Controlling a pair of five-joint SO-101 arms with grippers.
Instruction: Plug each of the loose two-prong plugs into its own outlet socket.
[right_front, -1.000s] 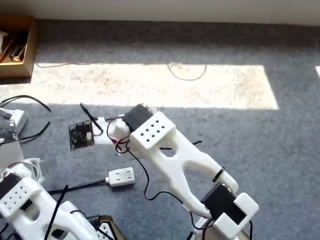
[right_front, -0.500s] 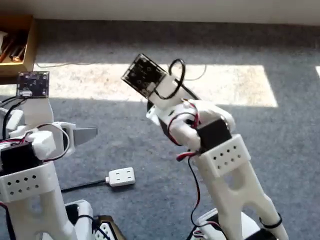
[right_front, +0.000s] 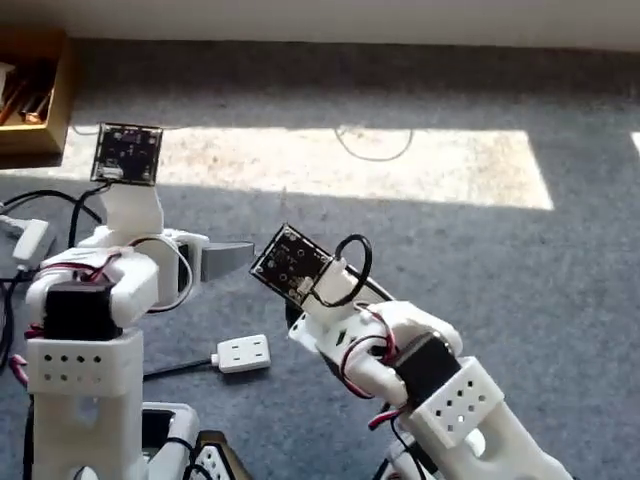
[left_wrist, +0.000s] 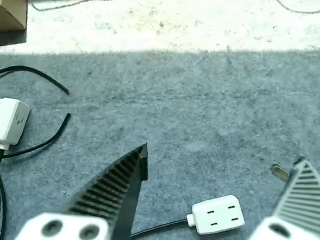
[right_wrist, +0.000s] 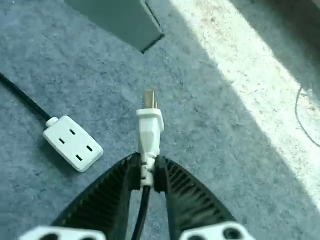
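1. Two changes show on the left. The white plastic left arm (right_front: 85, 300) with its black motor stands taller than half a second ago, and its wrist has swung rightward. The left gripper (left_wrist: 222, 157) hangs wide open and empty above the grey carpet (right_front: 560, 300), with one ribbed grey finger pointing toward the other arm.
2. Unmoved through all frames, the small white rectangular socket block (right_front: 243, 352) on its black cord lies flat on the carpet between the arms. Its slots face up and nothing is plugged in.
3. Farther right, the white right arm (right_front: 440, 390) has come down from its raised pose of half a second ago. A second ago it lay stretched low toward the left. Its wrist now sits low, near the socket block.
4. The right gripper (right_wrist: 148, 165) is clamped narrow on the neck of the white two-prong plug (right_wrist: 150, 127). The plug's brass prongs point away from the gripper, and it is in the air, apart from the block.
5. By my reading, carrying is ending and alignment begins. The prongs are not yet turned toward the slots, and the open left gripper looks placed to take the plug.
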